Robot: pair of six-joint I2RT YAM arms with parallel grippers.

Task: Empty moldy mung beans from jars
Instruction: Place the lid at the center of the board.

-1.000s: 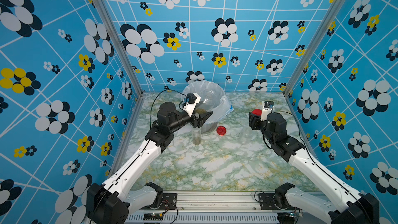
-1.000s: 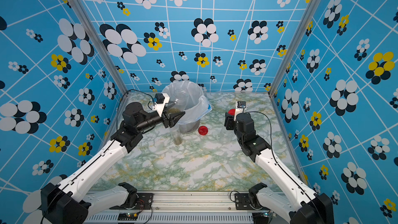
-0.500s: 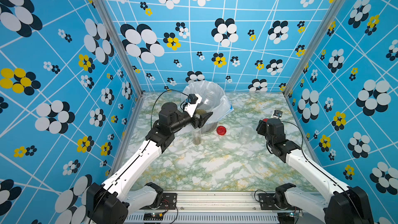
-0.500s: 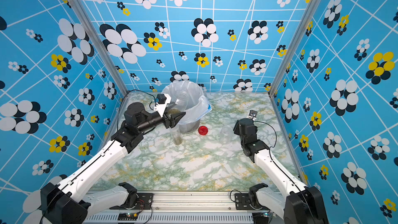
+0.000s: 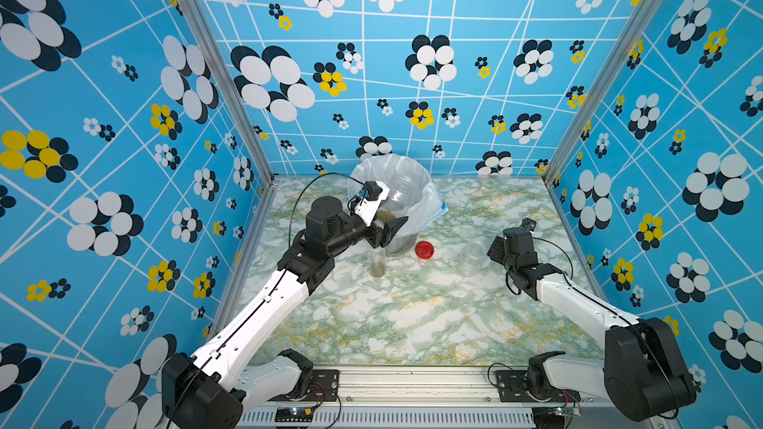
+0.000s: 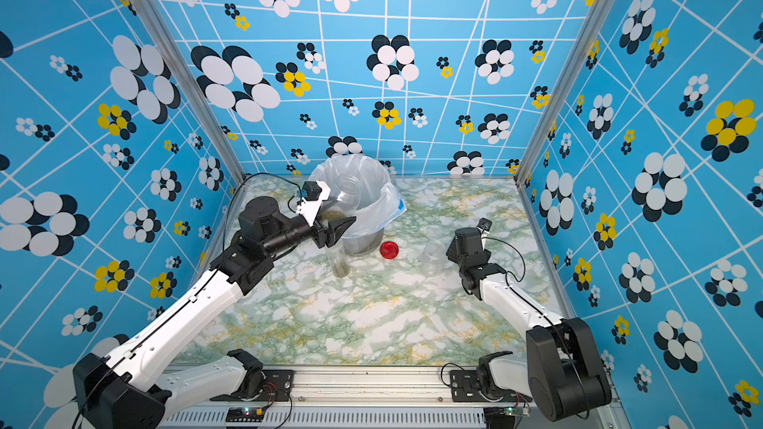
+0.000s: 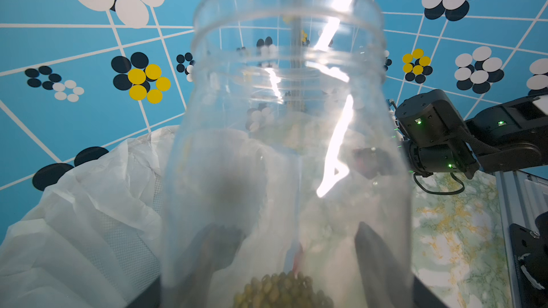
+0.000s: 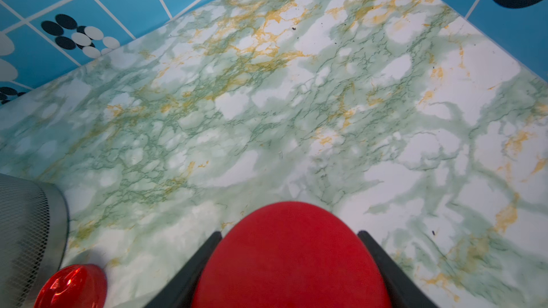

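Observation:
My left gripper [image 7: 292,250] is shut on an open clear jar [image 7: 284,114], held tilted at the rim of the bag-lined bucket [image 5: 429,204]. A small heap of mung beans [image 7: 283,290] lies at the jar's base. In both top views the jar [image 5: 398,193] [image 6: 349,191] points over the bucket. A slim jar [image 5: 377,262] with some beans at its bottom stands below the left gripper [image 5: 394,224]. My right gripper [image 8: 289,234] points down at the table, its fingers [image 8: 382,259] against both sides of a red lid [image 8: 290,262]. An empty lidless jar [image 5: 470,257] stands beside the right wrist.
A second red lid [image 5: 424,249] [image 8: 71,285] lies on the marble table [image 5: 413,315] between the bucket and the empty jar. The bucket's mesh wall [image 8: 26,226] shows at the edge of the right wrist view. Patterned blue walls enclose three sides.
The right arm has come forward from the back right with the red lid and turned to point down beside the empty jar. The left arm and its jar have stayed still.

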